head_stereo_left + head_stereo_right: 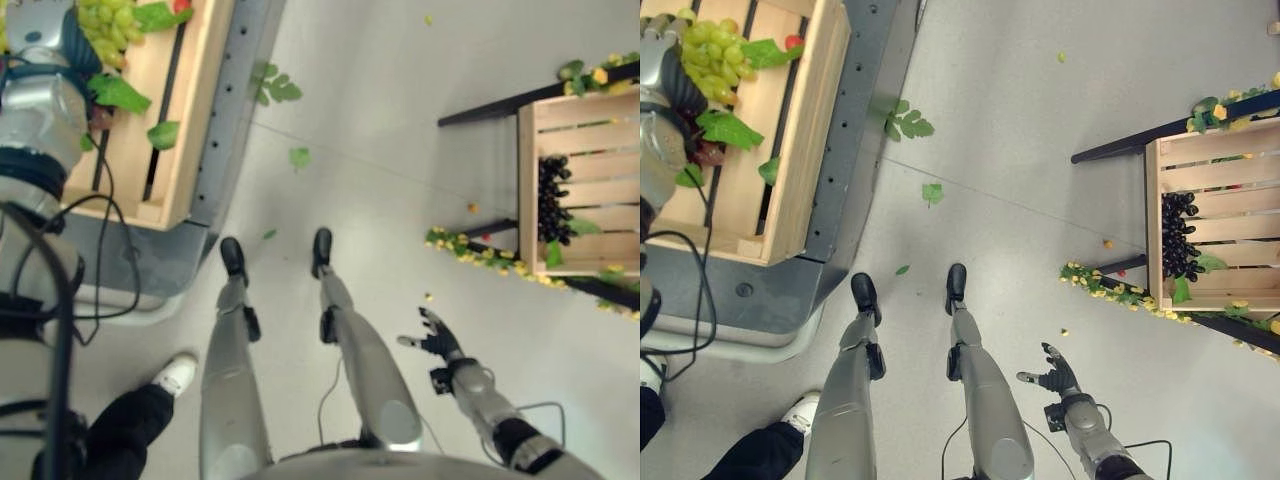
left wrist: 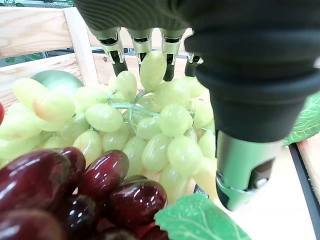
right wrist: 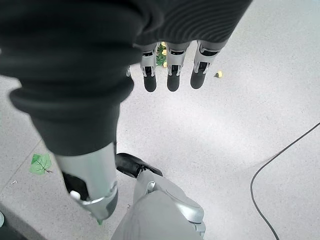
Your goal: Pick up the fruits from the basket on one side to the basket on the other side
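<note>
Left hand (image 2: 150, 42): positioned over the left crate, directly above the green grape bunch; fingers extend straight toward the far crate wall with their dark tips just at the top grapes, thumb straight alongside the bunch; nothing is enclosed, and actual contact cannot be confirmed
Right hand (image 1: 437, 338): low beside the robot, above the bare floor, fingers spread and relaxed, holding nothing; well apart from both crates
Green grape bunch (image 2: 150, 125): lies in the left crate against its far wall; the stem runs crosswise beneath the fingertips; the long axis of the bunch cannot be determined from these views
Red grape bunch (image 2: 75, 190): touches the near side of the green bunch, closer to the wrist camera; a green leaf (image 2: 200, 220) overlaps its edge
Left crate (image 1: 805, 130): pale slatted wood, resting on a grey perforated platform (image 1: 855, 120); loose green leaves lie inside beside the fruit
Right crate (image 1: 1220, 235): pale slatted wood on a dark frame trimmed with yellow flowers and foliage; contains a dark grape bunch (image 1: 1178, 235) whose long axis runs along the crate's inner end wall
Floor (image 1: 380, 130): light grey, with scattered green leaves (image 1: 930, 192) and small yellow pieces
Head views: show both crates and the separation between them
Left wrist view: shows the finger position over the grapes
Right wrist view: shows three straight fingers above the floor
Person: a dark trouser leg and white shoe (image 1: 177, 373) stand near the platform
</note>
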